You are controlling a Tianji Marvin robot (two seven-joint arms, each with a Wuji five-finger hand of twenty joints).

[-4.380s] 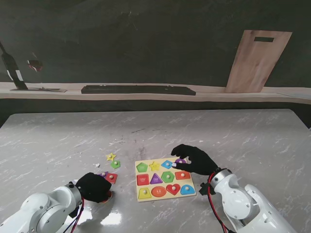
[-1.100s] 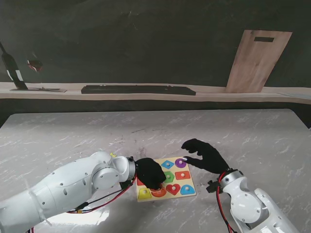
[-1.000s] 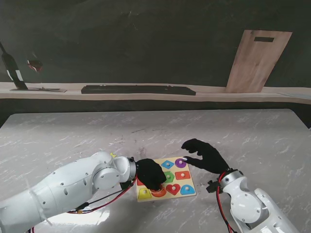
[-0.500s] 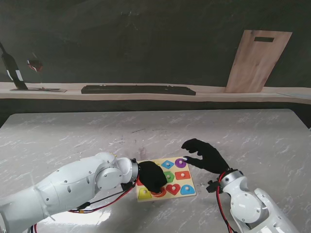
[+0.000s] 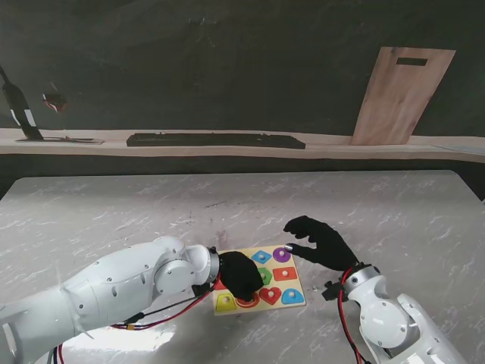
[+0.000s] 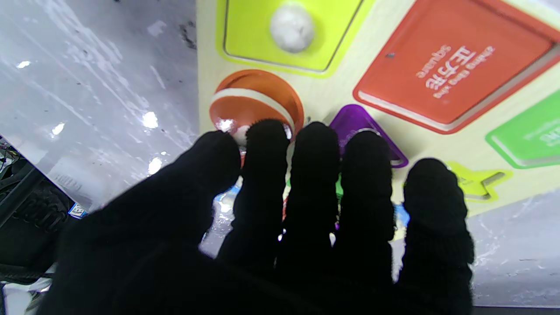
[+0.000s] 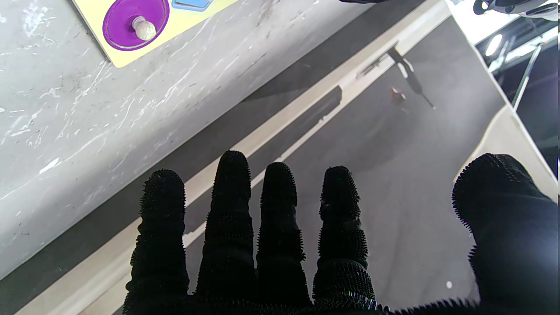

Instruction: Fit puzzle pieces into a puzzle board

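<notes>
**Orange disc at the fingertips, not yet seated**

Orange is the colour in play — the left hand (image 6: 271, 227) has thumb and forefinger pinched on the knob of the orange round piece (image 6: 256, 103), near the left, near part of the puzzle board (image 5: 294, 262). Whether it sits flush in its recess I cannot tell. Right hand (image 5: 318, 243) hovers with fingers spread, holding nothing, at the board's far right corner. My worry — a tilted piece jams on the rim, or pressing down skids the unbraced board.

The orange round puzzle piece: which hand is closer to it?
Left. The left hand has fingertips at the orange round puzzle piece; the right hand hovers past the board's far right corner.
</notes>
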